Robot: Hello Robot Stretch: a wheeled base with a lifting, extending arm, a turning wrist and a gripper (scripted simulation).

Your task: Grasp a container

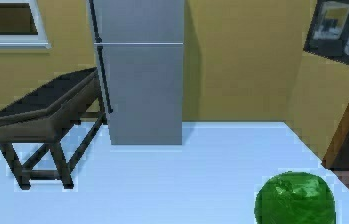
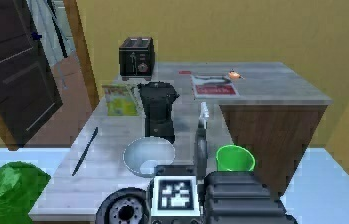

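Observation:
In the arm side view a white bowl [image 2: 147, 155] sits on the near part of a pale wooden counter [image 2: 272, 85]. A green cup [image 2: 235, 158] stands to its right at the counter's near edge. Behind the bowl rises a tall black machine [image 2: 160, 108]. The arm's dark bar comes up from the bottom edge with a white marked square [image 2: 177, 195]. The gripper [image 2: 122, 208] is the pale upright part just above that square, right of the bowl. I cannot make out its far end, so I cannot tell whether it holds anything.
A black toaster [image 2: 135, 57], a yellow-green box [image 2: 119, 98], a red and white paper [image 2: 214, 85] and a dark pen [image 2: 85, 150] lie on the counter. A green garbage bag [image 1: 297, 200] sits on the floor. Ahead stand a grey fridge [image 1: 142, 70] and a dark table [image 1: 42, 110].

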